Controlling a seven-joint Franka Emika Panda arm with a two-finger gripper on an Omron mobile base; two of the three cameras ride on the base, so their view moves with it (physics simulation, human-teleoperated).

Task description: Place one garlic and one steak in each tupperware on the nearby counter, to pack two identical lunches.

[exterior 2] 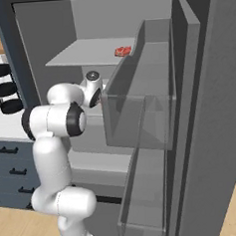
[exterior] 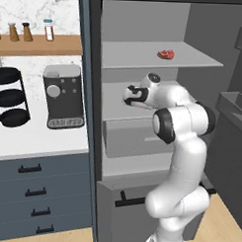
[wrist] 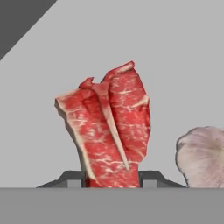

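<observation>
Hand: we see our gripper (wrist: 112, 178) at the bottom centre of the hand view, its two dark finger tips (wrist: 72, 178) pressed against either side of a steak, pinching its lower end.
Held steak: the raw red steak (wrist: 109, 131) with a pale bone fills the middle of the hand view and stands between the jaws, rising toward the upper centre.
Garlic: a pale garlic bulb (wrist: 202, 155) lies at the right edge of the hand view, just beside the steak, apart from it.
Second steak: another steak (exterior: 166, 54) lies on the upper fridge shelf (exterior: 145, 57), upper centre of the left base view, near that shelf's front edge.
Edges: the arm (exterior: 185, 120) reaches into the open fridge onto the middle shelf; the upper shelf sits close above the wrist, and a grey drawer (exterior: 134, 138) lies just below.
Door: in the right base view the open fridge door (exterior 2: 199, 109) with its bins fills the right half, close beside the arm.
Open room: bare grey shelf surface surrounds the steak in the hand view, with a dark corner at upper left.
Counter: the white counter (exterior: 38, 140) at left in the left base view carries a coffee machine (exterior: 62, 96) and a black tiered rack (exterior: 10, 97).
Room: a wooden wall shelf (exterior: 39, 45) with small bottles sits at the upper left.
</observation>
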